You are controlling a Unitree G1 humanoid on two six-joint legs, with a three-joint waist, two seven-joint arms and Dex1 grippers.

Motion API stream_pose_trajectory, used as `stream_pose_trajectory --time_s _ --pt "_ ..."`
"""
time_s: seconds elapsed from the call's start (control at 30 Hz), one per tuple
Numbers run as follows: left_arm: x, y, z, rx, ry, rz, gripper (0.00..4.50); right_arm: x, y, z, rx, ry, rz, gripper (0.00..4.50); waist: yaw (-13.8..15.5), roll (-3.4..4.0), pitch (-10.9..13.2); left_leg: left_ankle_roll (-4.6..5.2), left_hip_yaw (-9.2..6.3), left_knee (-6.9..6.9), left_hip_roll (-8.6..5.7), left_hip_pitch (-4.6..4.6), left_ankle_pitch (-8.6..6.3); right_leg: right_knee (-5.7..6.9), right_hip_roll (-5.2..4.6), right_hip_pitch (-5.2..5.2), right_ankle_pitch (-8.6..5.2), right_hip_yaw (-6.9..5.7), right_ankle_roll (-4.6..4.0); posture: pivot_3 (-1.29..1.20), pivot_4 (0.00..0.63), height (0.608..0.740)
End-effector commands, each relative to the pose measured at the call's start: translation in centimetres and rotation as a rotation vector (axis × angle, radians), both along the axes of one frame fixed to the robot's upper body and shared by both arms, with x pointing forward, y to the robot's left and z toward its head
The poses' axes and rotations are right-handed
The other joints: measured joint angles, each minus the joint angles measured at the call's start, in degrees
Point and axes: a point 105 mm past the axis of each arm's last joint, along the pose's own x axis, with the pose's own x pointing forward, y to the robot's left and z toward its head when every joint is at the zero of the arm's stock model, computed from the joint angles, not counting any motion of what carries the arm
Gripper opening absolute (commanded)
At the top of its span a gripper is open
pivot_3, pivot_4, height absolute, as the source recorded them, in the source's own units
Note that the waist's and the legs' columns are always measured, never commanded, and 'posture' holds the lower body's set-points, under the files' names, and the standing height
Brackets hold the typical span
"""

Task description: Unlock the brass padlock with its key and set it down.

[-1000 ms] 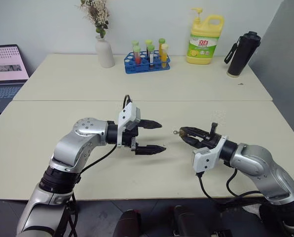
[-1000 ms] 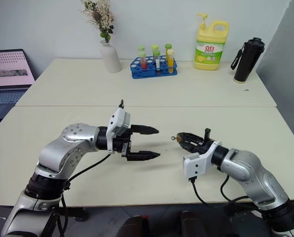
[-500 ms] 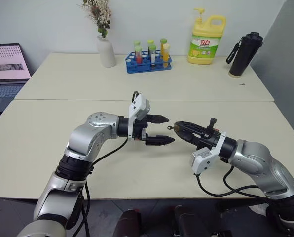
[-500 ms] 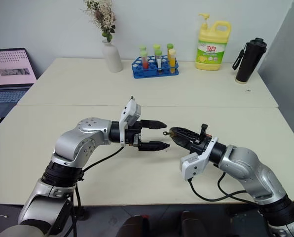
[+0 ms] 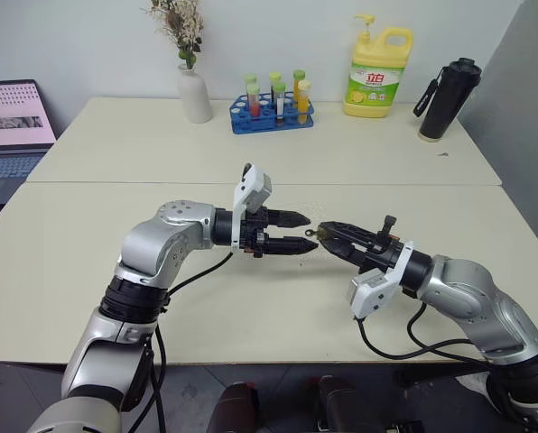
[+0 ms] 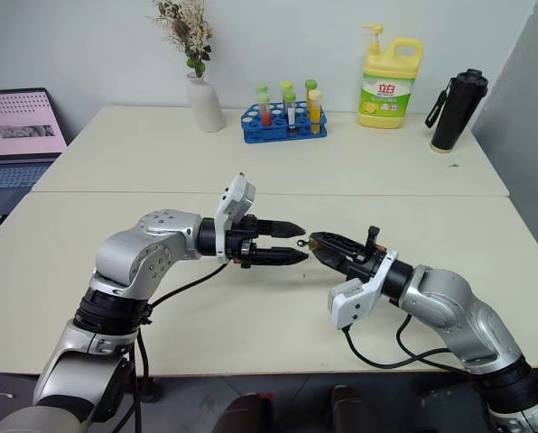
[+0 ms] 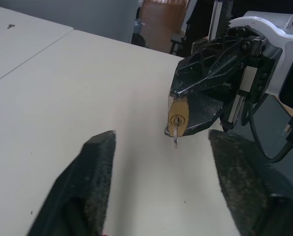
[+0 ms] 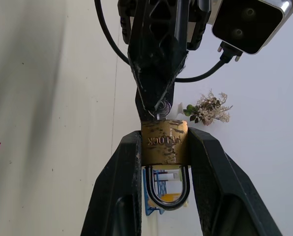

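The brass padlock (image 8: 163, 141) is clamped between the fingers of my right gripper (image 5: 329, 234), held above the table with its silvery shackle (image 8: 167, 189) pointing back toward the wrist. The key (image 7: 176, 141) sticks out of the padlock's keyhole, toward my left gripper (image 5: 310, 231). That gripper faces the right one tip to tip above the front table (image 5: 251, 307). Its two fingers (image 7: 90, 177) stand apart on either side of the key's line. A gap shows on both sides of the key, and nothing is clamped between them.
On the far table stand a white vase with dried flowers (image 5: 194, 93), a blue test-tube rack (image 5: 271, 115), a yellow detergent bottle (image 5: 375, 77) and a black flask (image 5: 446, 97). A laptop (image 5: 12, 122) sits at the left edge. A seam (image 5: 115, 183) divides the two tables.
My left gripper has travelled right until its tips reach the key at the right gripper's nose. Its fingers have drawn closer together. The right gripper keeps its hold on the padlock.
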Motion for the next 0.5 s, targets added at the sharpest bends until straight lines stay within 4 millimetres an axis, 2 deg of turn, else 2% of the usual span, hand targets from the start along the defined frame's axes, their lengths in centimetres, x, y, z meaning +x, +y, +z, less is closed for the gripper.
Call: stream_pose_trajectory --time_s 0.03,0.2,0.5 --pt "-0.18 -0.38 1.23 -0.028 -0.044 -0.027 1.63 -0.34 0.03 1.03 0.027 -0.026 0.017 0.94 0.0 0.0 0.0 0.0 0.0 0.0 0.0 0.0 0.0 0.0 0.0 0.0 0.0 0.0 0.0 0.0 0.15 0.74" --pt "-0.26 -0.48 1.08 -0.025 -0.045 -0.033 0.03 -0.37 0.1 0.98 0.029 -0.015 0.021 0.94 0.0 0.0 0.0 0.0 0.0 0.01 0.0 0.0 0.0 0.0 0.0 0.0 0.0 -0.01 0.0 0.0 0.15 0.74" --pt "-0.16 -0.67 1.19 -0.036 -0.081 -0.026 0.0 -0.46 0.27 0.77 0.026 0.002 0.03 0.94 0.0 0.0 0.0 0.0 -0.01 0.01 0.0 0.0 0.0 0.01 0.0 0.0 0.0 0.0 -0.01 0.0 0.15 0.74"
